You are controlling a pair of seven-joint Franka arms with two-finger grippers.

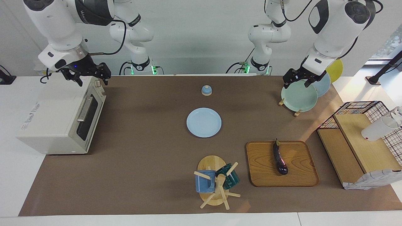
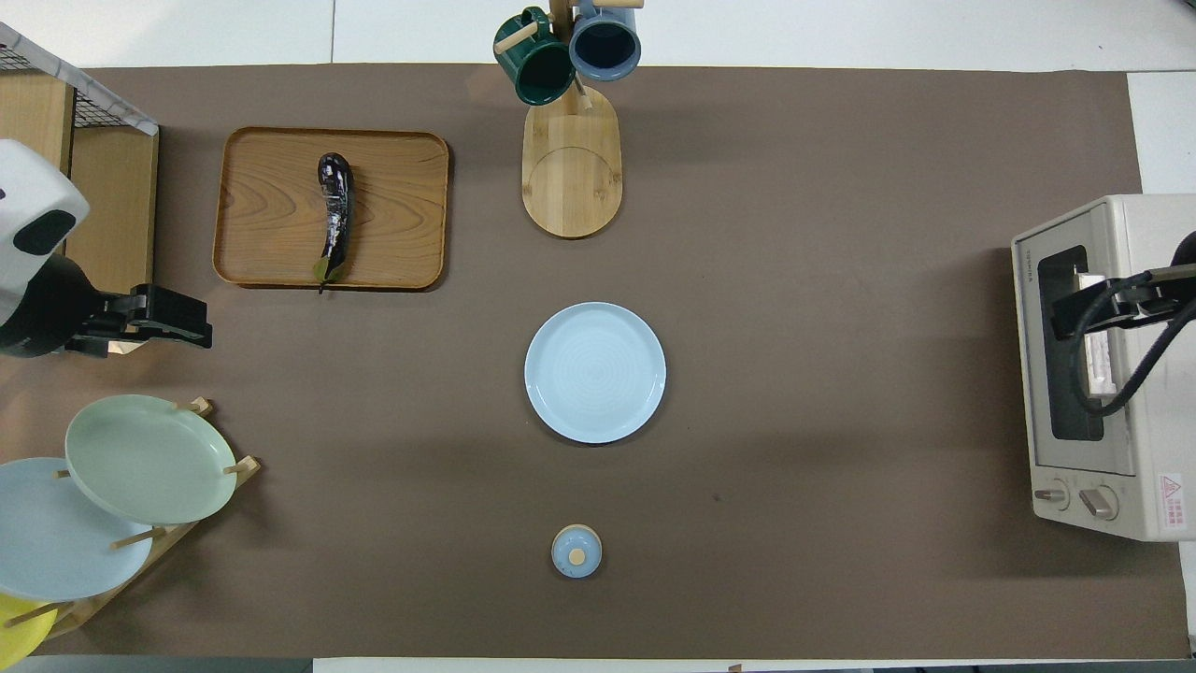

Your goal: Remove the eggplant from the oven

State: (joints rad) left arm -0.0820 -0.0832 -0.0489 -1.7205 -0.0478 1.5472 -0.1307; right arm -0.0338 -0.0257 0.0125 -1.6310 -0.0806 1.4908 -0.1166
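— Looking at the eggplant first: where do we find it?

— We see it lying on the wooden tray, stem end toward the robots, well apart from both grippers. It is out of the oven, whose door is shut.

— And our left gripper?

— We see it raised over the table at the left arm's end, between the plate rack and the tray. It carries nothing. The tray lies farther from the robots than this gripper's spot, and its fingers are apart.

— The right gripper?

— We see it hanging over the oven's top edge, about midway along it, above the door. Its fingers stand apart, and nothing sits between them.

— What lies between the two grippers?

— We see a blue plate mid-table, a small blue lid nearer the robots, and a mug tree beside the tray.
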